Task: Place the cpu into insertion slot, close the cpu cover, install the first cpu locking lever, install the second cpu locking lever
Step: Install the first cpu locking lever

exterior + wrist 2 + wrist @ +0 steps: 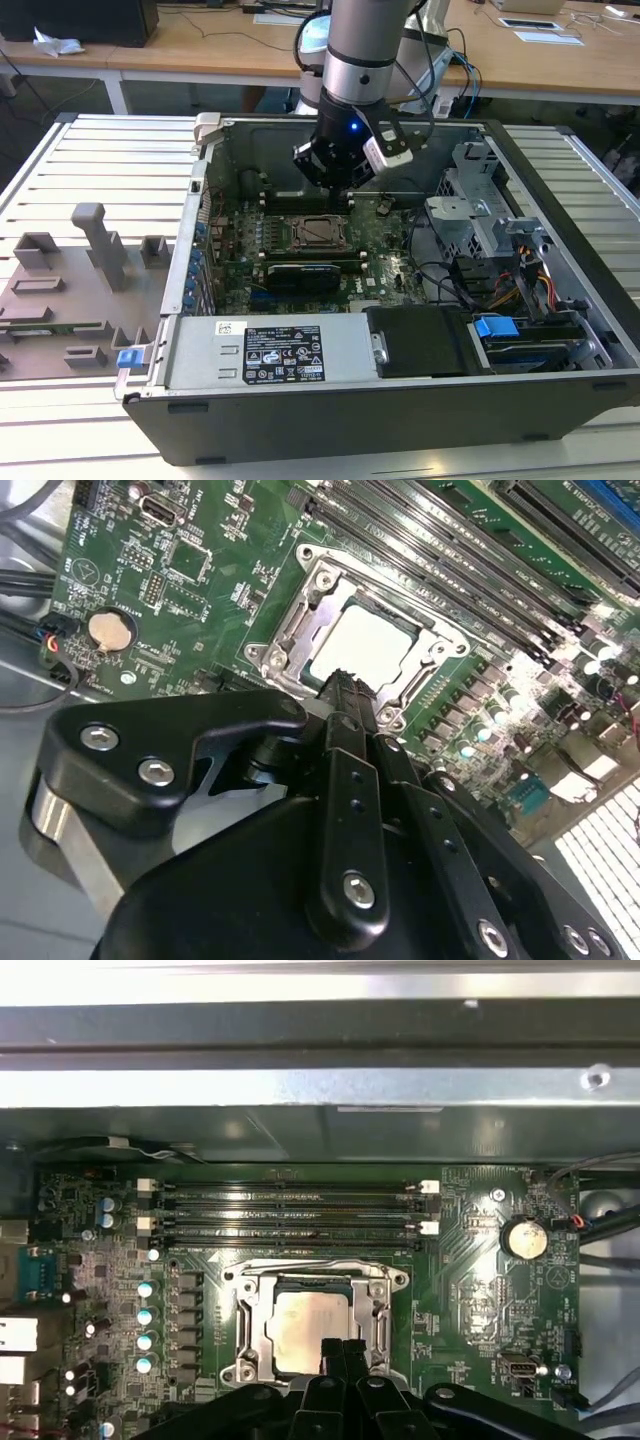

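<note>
- The gripper (342,1346) hangs over the motherboard (390,262) with its fingertips pressed together, grasping nothing.
- The cpu (303,1318) lies seated in the insertion slot (245,1315) near the centre of the exterior view.
- The cpu cover (428,648) lies flat around the chip.
- Memory slots (290,1212) run just beside the socket.
</note>
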`<state>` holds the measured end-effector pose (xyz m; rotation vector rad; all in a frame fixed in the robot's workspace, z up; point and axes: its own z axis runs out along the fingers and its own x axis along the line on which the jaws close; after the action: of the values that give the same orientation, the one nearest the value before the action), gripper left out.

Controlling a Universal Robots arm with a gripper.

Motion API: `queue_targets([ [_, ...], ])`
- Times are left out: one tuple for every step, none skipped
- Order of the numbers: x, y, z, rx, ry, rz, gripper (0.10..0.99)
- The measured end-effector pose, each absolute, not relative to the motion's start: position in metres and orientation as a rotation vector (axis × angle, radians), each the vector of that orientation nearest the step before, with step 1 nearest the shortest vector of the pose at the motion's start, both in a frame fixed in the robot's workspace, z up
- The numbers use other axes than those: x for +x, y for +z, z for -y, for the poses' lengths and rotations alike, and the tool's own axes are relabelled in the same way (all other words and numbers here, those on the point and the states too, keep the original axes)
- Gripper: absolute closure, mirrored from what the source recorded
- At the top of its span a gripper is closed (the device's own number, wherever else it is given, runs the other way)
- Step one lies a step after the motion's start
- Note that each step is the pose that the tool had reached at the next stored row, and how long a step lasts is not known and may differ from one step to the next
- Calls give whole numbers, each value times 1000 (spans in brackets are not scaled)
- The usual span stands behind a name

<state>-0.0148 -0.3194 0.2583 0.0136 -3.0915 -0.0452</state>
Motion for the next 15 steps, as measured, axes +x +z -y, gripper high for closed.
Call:
queue_targets([
  [-15, 260, 319, 14, -45, 3092, 980],
  [-15, 262, 319, 13, -45, 3092, 980],
  [-15, 263, 319, 14, -45, 3092, 980],
  [-15, 267, 319, 14, -45, 3092, 980],
  [-15, 269, 319, 14, -45, 3092, 980],
  [-15, 270, 319, 14, -45, 3092, 980],
  [-15, 272, 319, 14, -45, 3092, 980],
  [-15, 273, 319, 14, -45, 3092, 980],
  [-15, 275, 319, 13, -45, 3092, 980],
  [-15, 279, 319, 14, -45, 3092, 980],
  [-15, 281, 319, 14, -45, 3092, 980],
  [-15, 281, 319, 14, -45, 3092, 980],
  [-15, 281, 319, 14, -46, 3092, 980],
  [-15, 281, 319, 14, -46, 3092, 980],
  [-15, 282, 319, 14, -45, 3092, 980],
])
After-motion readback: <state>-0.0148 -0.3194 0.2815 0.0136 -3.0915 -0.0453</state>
